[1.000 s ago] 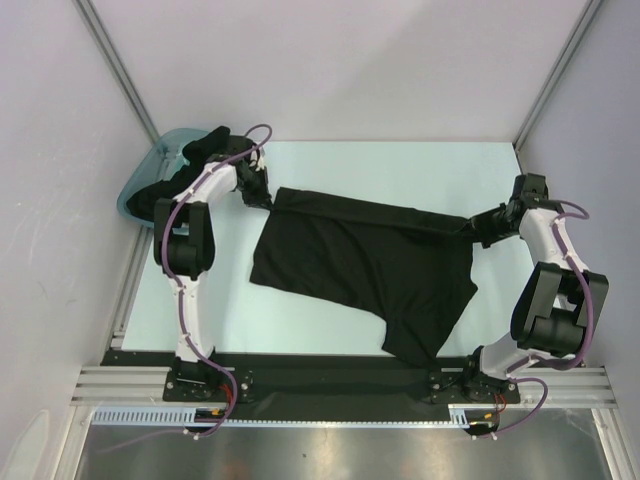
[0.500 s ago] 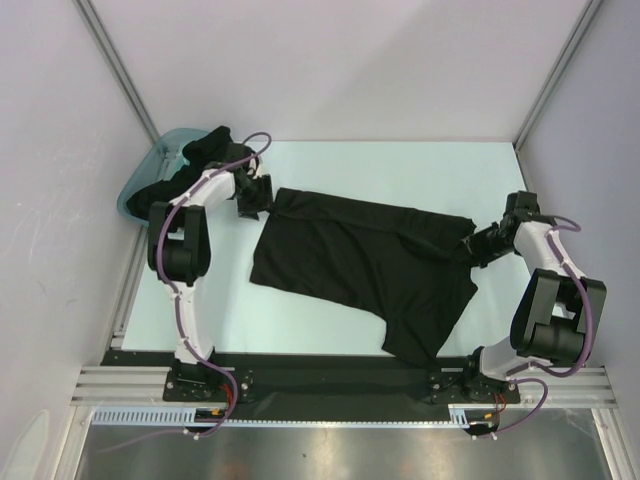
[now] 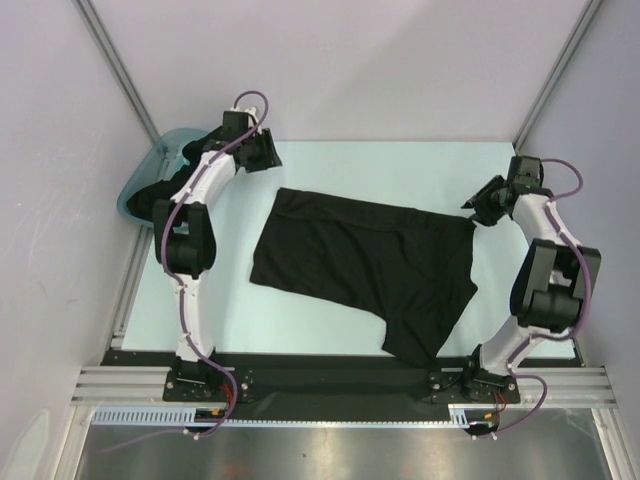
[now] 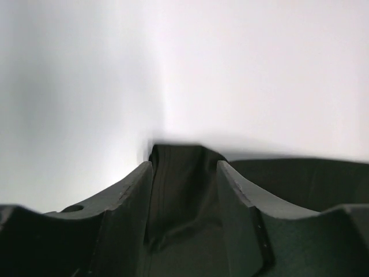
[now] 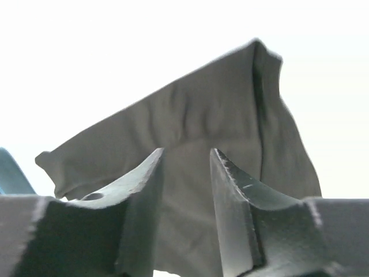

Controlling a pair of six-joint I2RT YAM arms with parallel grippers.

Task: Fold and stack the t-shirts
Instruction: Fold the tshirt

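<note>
We see one black t-shirt spread loosely on the pale table, roughly midway between the two arms. Its far edge runs from far left to right, and one lobe reaches toward the near edge. The left gripper hangs just beyond the shirt's far-left corner, apart from the cloth. In its wrist view the fingers stand parted with nothing between them, and the corner shows beyond the gap. The right gripper hangs just beside the shirt's far-right corner, also clear of it. Its fingers are likewise spread and hold nothing, with the shirt's wrinkled corner in view past them. At the far left of the table stands a teal tub holding more black cloth, partly hidden by the left arm.
</note>
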